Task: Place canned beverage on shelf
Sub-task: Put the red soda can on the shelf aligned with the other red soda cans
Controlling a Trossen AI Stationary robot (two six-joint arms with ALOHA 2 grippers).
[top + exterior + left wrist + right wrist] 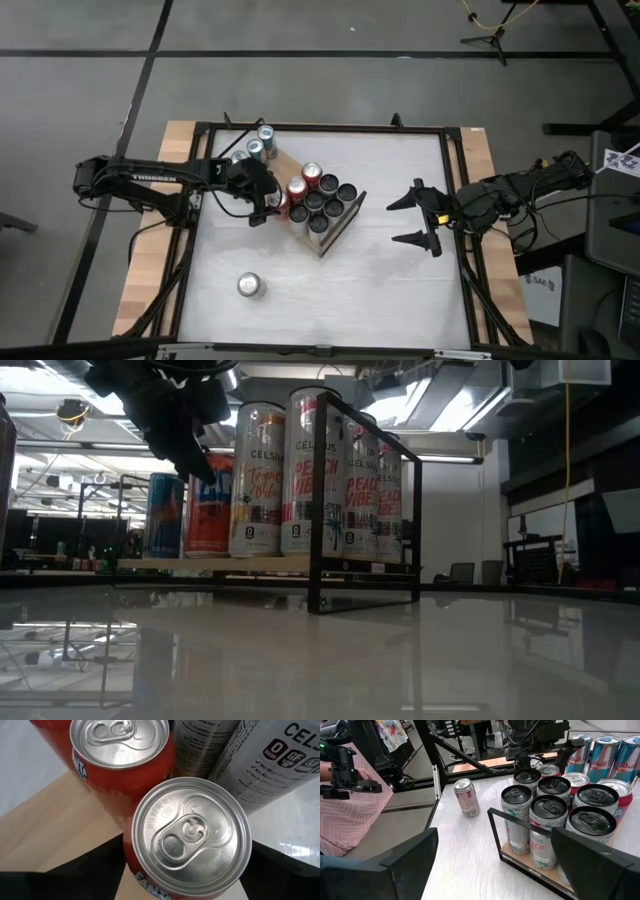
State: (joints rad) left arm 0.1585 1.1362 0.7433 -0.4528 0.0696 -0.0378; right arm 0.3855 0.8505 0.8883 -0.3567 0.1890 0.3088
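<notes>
A red can (192, 837) on the shelf (345, 215) is straddled by the left gripper (272, 203), fingers parted; whether the can is gripped cannot be told. At 3 o'clock the right gripper (412, 218) is held wide open, empty.

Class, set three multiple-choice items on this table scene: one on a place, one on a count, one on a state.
1. Where is the lone can? A on other cans; B on the white tabletop; C in a gripper.
2. How many black-topped cans stand on the shelf? A three; B six; C nine.
3. The right gripper has its jaws: A open, empty; B shut on a can; C shut, empty.
Key: B, it stands apart from the shelf; B, six dark lids show; A, jaws spread around nothing.
</notes>
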